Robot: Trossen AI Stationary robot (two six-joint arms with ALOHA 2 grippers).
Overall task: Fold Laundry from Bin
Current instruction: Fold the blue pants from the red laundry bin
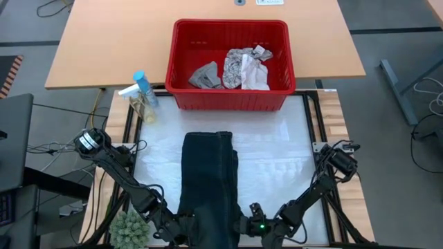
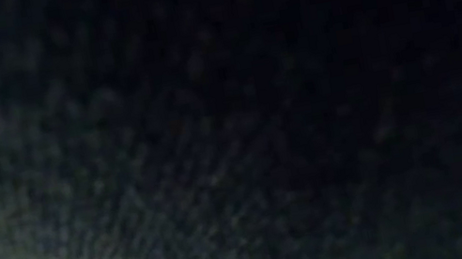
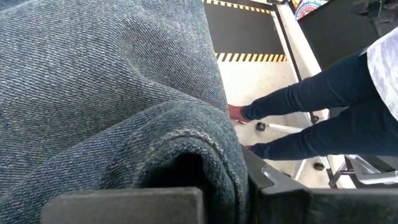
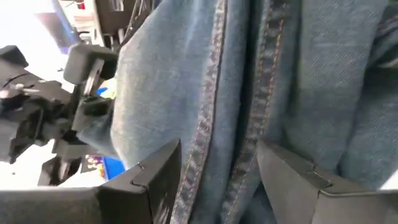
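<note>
Dark garment [image 1: 208,181] hem, left gripper [image 1: 185,232] clenched on it, right gripper [image 1: 243,227] spread around it

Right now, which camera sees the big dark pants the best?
The high view: it shows the whole dark garment lying folded lengthwise on the table, in front of the red bin. The low view is nearly filled with dark cloth. The left wrist view shows a close fold of it, and the right wrist view shows its seams up close.
</note>
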